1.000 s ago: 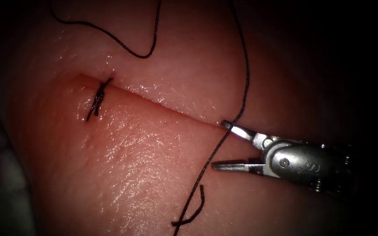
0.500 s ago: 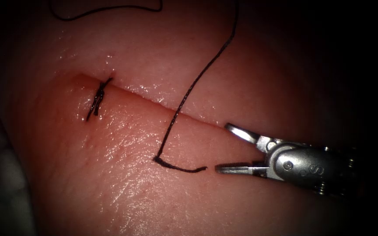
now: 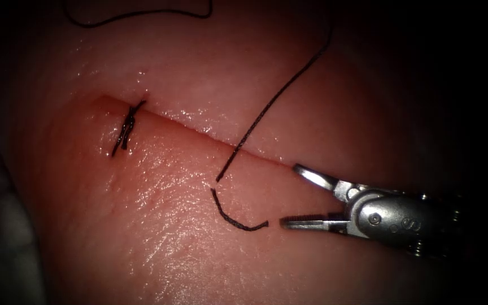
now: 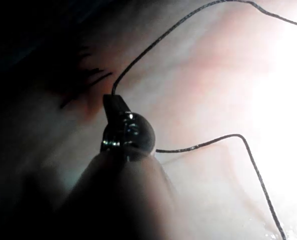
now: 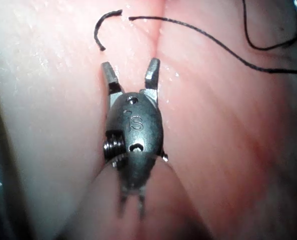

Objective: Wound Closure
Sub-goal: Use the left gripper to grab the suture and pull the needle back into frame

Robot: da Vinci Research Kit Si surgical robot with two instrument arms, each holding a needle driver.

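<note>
Here the right end effector (image 3: 292,195) gapes empty just right of a cut end of thread (image 3: 235,217) lying loose beside the cut (image 3: 221,141). The left end effector (image 4: 113,102) clamps the thread (image 3: 272,104). No needle identifiable. Left loose, that scrap could snag under later stitches.

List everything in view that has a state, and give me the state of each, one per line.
Right hand: open, holds nothing.
Left hand: shut on the thread.
Thread: long strand, free end lies near the cut.
Cut piece: loose, curved, lying on the tissue by the right hand's lower jaw.
Stitch: tied across the cut's left end.
Cut: unstitched to the right of the stitch.
Tissue: wet, glistening.
</note>
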